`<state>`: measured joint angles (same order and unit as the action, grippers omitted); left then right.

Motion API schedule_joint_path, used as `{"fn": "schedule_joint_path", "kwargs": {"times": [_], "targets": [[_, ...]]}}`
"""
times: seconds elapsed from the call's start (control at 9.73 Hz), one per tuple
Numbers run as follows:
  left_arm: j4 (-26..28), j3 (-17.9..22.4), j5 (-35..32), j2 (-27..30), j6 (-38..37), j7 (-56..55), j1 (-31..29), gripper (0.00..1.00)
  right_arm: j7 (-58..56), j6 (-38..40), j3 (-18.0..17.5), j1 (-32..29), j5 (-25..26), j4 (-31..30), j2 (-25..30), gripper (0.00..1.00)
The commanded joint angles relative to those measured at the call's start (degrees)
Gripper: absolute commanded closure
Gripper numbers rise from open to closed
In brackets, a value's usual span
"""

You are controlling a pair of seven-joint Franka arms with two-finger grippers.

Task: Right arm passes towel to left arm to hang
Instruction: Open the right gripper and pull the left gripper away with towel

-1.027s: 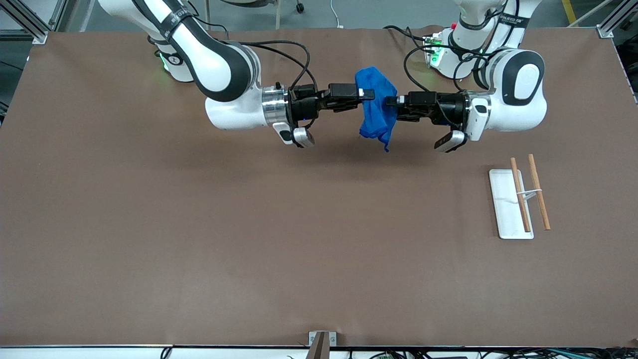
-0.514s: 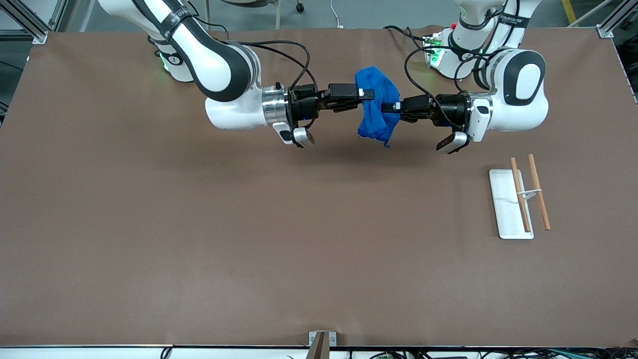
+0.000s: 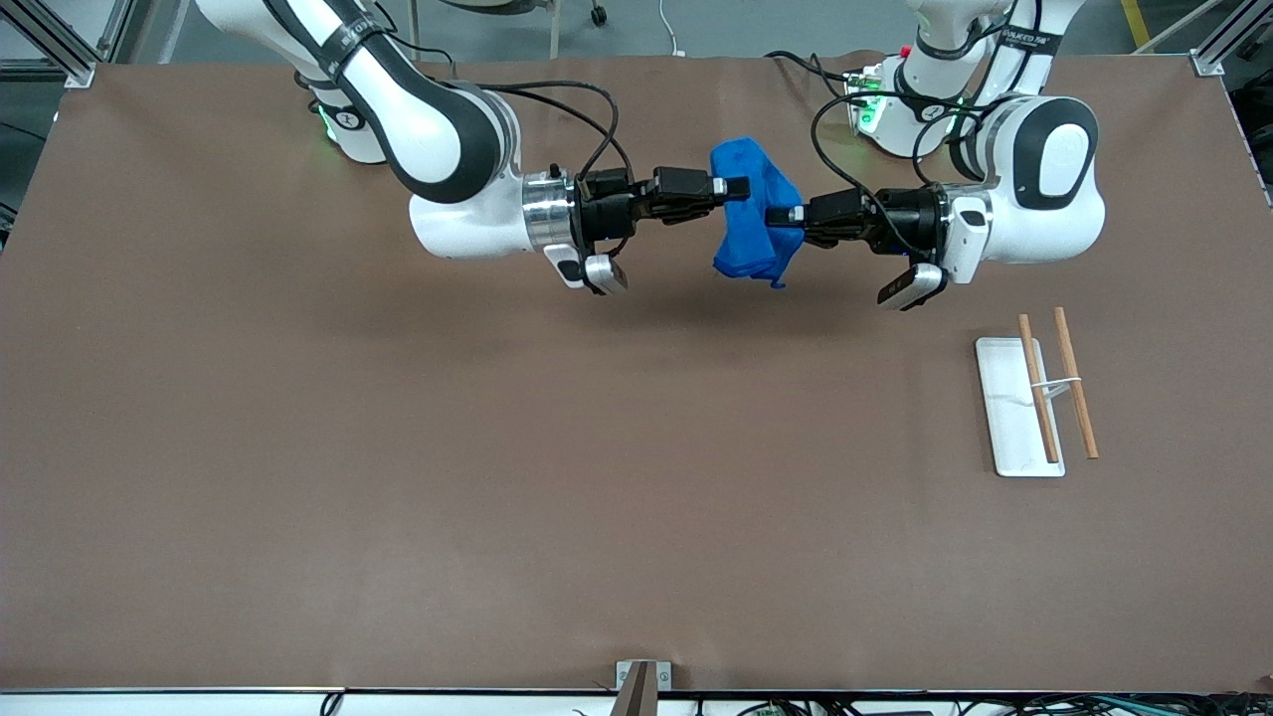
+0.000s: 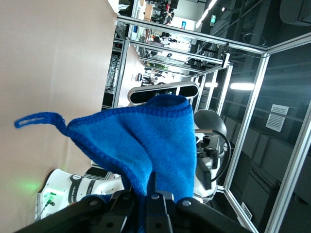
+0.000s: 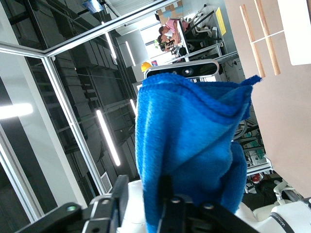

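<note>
The royal-blue towel (image 3: 751, 214) hangs bunched in the air between the two grippers, over the table near the arms' bases. My left gripper (image 3: 786, 213) is shut on the towel's edge; in the left wrist view (image 4: 141, 194) the cloth (image 4: 146, 136) is pinched between the fingers, and its loop tag (image 4: 34, 118) sticks out. My right gripper (image 3: 738, 186) is at the towel's other edge. In the right wrist view (image 5: 143, 191) its jaws stand apart: one finger is clear of the cloth (image 5: 194, 145), the other lies against it.
A white tray (image 3: 1009, 438) with two wooden rods (image 3: 1039, 393) across it lies toward the left arm's end of the table, nearer the front camera than the grippers. The rods also show in the right wrist view (image 5: 252, 41). Cables hang near both wrists.
The left gripper closed on the towel and drew back a little toward its own end. The towel's lower part rose and shifted that way. The right arm stayed put.
</note>
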<state>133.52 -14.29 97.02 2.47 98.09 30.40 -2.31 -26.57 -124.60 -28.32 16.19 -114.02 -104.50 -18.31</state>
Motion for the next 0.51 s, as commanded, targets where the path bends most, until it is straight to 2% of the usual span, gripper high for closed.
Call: {"fn": "schedule_joint_path", "kwargs": {"times": [0.0, 0.1, 0.21, 0.41], "targets": [[-1.32, -0.12, -6.29, -2.02, 1.92, 1.6, -1.29, 1.0, -0.94, -0.11, -0.15, -3.25, 1.67, -2.63, 1.34, 0.0], [-2.12, 0.31, -9.71, -2.72, 2.8, 1.68, -1.91, 1.0, -0.16, 0.24, -0.15, -6.32, 7.61, -3.25, 1.35, 0.0], [-3.08, 1.53, -15.49, -2.82, 4.98, 1.68, -2.09, 1.0, 2.46, 0.41, -0.15, -9.65, 15.68, -3.78, 1.35, 0.0], [-4.31, 4.08, -28.05, -2.82, 10.52, 2.03, -2.53, 1.0, 9.22, 1.9, -0.07, -15.72, 35.27, -3.87, 1.43, 0.0]]}}
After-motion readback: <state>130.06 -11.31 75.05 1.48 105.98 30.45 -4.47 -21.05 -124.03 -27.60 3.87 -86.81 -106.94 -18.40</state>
